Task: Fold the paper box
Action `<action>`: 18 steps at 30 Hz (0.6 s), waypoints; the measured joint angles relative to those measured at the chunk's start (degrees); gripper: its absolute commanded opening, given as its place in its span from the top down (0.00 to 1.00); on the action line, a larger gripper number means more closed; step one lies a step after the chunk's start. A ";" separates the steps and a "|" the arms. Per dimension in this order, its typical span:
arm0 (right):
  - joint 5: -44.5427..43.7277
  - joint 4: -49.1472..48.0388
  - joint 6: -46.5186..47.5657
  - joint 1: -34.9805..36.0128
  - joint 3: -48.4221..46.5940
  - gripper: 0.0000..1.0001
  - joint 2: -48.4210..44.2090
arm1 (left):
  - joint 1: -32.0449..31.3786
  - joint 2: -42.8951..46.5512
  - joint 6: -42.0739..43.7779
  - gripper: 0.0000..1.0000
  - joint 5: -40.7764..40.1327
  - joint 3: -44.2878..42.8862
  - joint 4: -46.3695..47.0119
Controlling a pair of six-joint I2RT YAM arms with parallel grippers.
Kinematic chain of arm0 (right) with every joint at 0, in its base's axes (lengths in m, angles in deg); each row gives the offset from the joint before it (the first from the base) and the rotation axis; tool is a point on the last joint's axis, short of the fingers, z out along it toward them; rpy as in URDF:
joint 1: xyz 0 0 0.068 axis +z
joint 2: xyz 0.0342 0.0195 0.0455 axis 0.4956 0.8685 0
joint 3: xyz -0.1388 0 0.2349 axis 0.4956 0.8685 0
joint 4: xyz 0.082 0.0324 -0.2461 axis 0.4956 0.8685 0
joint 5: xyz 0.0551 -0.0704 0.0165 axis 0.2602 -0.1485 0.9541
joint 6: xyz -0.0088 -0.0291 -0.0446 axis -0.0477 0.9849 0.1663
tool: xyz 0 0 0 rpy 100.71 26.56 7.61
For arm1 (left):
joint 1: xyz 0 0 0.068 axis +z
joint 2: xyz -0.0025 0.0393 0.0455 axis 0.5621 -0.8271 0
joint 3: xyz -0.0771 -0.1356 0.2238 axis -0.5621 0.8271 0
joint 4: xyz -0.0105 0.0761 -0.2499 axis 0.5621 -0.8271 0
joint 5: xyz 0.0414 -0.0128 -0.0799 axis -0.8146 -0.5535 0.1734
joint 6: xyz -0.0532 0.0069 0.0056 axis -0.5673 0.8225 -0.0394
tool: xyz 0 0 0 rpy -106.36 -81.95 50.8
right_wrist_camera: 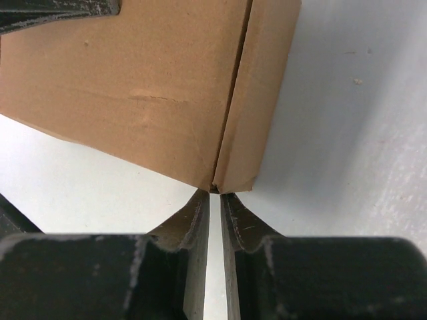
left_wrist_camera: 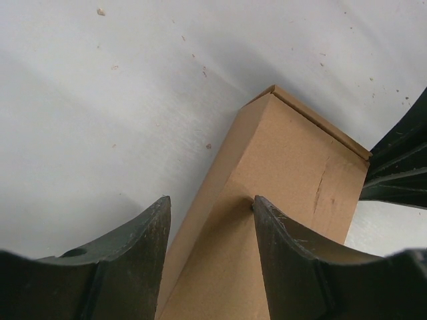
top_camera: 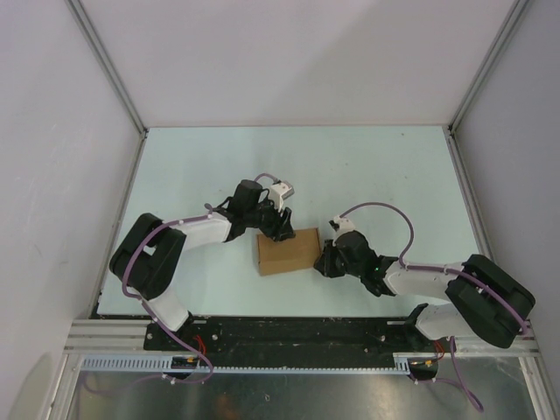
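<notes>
Step in hand, as judged: closing the end of the paper box [top_camera: 287, 252], which already stands formed as a carton. It lies flat on the counter [top_camera: 367, 166], near-centre between the arms, long axis left to right.

- Left gripper [top_camera: 281, 227]: jaws half apart astride the far long edge; clamping cannot be told.
- Right gripper [right_wrist_camera: 215, 200]: jaws all but closed, holding nothing visible, tips at the end seam.

Next move calls for pressing that seam home while the left steadies the box.

The paper box [right_wrist_camera: 133, 87]: plain brown cardboard, matt, with a faint crease across one face. The desk [left_wrist_camera: 100, 100] beneath: smooth, pale, lightly speckled. Left tool [left_wrist_camera: 210, 203] and right tool [right_wrist_camera: 215, 200]: dull black plastic, edges scuffed whitish.
</notes>
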 measured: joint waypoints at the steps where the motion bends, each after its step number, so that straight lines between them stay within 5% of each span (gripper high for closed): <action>1: 0.00 -0.26 0.33 -0.13 0.00 0.83 0.20 | 0.00 -0.02 0.02 0.42 0.00 0.00 0.00; 18: -0.66 0.11 2.49 2.05 0.07 0.82 -5.03 | 0.09 1.31 -4.72 0.40 -2.93 1.81 0.72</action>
